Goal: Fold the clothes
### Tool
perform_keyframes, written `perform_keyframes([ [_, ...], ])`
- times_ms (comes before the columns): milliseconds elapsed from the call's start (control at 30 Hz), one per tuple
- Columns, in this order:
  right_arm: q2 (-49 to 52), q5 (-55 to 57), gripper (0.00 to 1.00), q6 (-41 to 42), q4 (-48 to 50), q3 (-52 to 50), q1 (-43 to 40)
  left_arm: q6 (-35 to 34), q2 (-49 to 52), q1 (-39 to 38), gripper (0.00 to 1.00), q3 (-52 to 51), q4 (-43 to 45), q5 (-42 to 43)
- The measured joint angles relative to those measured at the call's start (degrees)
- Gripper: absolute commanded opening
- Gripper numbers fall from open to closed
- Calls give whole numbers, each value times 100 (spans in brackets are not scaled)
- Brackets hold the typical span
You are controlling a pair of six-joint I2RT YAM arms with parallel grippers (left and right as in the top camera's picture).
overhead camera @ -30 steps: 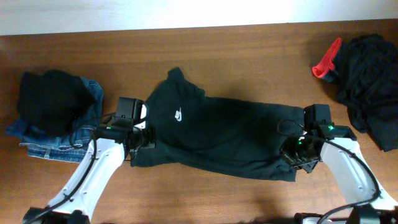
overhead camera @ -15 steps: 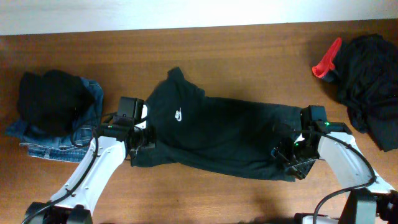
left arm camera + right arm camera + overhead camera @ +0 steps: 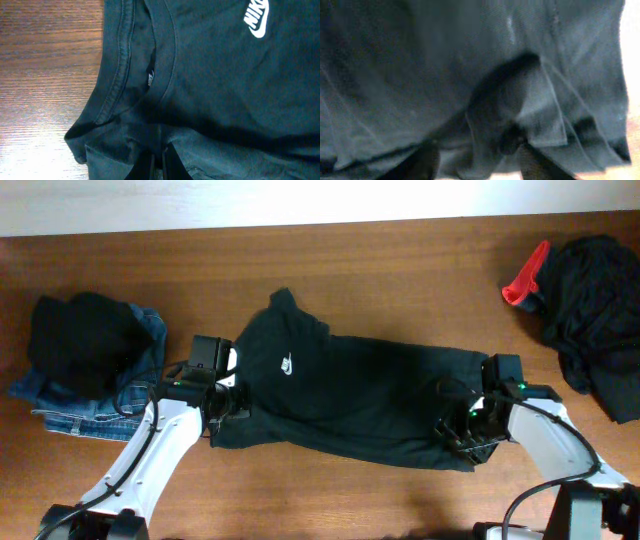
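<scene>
The clothes in hand are one very dark teal-black T-shirt [image 3: 370,400], lying lengthwise across the middle of the table with a small white chest logo [image 3: 287,365]. My left gripper [image 3: 232,404] is at its left end, below the collar. In the left wrist view that gripper [image 3: 160,162] is shut, with a fold of the T-shirt [image 3: 225,75] pinched near the collar [image 3: 167,55]. My right gripper [image 3: 458,442] is over the shirt's right end. In the blurred right wrist view it [image 3: 479,162] stands open, with loose folds of the T-shirt [image 3: 420,60] bunched between the spread fingers.
A heap of dark clothes [image 3: 595,320] with a red item [image 3: 525,280] lies at the far right. At the left, a black garment [image 3: 80,340] sits on folded jeans [image 3: 90,415]. Bare wood [image 3: 400,260] shows behind the shirt.
My right gripper let go of the shirt's right end, opened, and shifted slightly left over the cloth. The left gripper and its end of the shirt stayed put.
</scene>
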Motion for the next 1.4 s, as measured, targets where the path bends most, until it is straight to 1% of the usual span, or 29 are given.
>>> perform_keyframes([
  [100, 0, 15, 14, 76, 162, -68, 0, 0, 0, -2, 2, 0, 0, -37],
  [167, 0, 70, 6, 101, 205, -87, 0, 0, 0, 0, 1, 0, -2, -76],
  [200, 0, 85, 4, 136, 205, -87, 0, 0, 0, 0, 1, 0, -4, -96],
  [433, 0, 367, 4, 107, 234, -92, 0, 0, 0, 0, 1, 0, -11, -190],
  [667, 0, 310, 4, -76, 262, 46, 0, 0, 0, 0, 1, 0, -11, -210],
  [833, 0, 308, 4, -94, 562, 157, 0, 0, 0, 0, 1, 0, -11, -212],
  [900, 0, 317, 7, -92, 678, 173, 0, 0, 0, -2, 1, 0, 0, -225],
  [933, 0, 341, 17, -87, 750, 179, 0, 0, 0, -2, 2, 0, 22, -245],
  [1000, 0, 426, 23, -105, 828, 179, 0, 0, 0, 0, 3, 0, 87, -297],
  [1033, 0, 463, 30, -92, 837, 184, 0, 2, 0, 0, 7, 0, 114, -319],
  [1067, 0, 487, 41, -96, 848, 184, 0, 0, 0, -2, 13, 0, 131, -332],
  [1100, 0, 516, 48, -103, 846, 188, 0, 7, 0, 0, 24, 0, 153, -341],
  [1133, 0, 542, 49, -87, 846, 190, 0, 13, 0, 0, 38, 0, 177, -341],
  [1167, 0, 560, 49, -105, 846, 190, 0, 22, 0, -2, 51, 0, 199, -352],
  [1200, 0, 577, 49, -94, 839, 190, 0, 48, 0, -2, 60, 2, 219, -372],
  [1267, 0, 592, 49, -85, 807, 190, 0, 61, 0, 0, 63, 4, 278, -476],
  [1400, 0, 592, 50, -85, 739, 190, 0, 81, 0, 0, 63, 4, 455, -732],
])
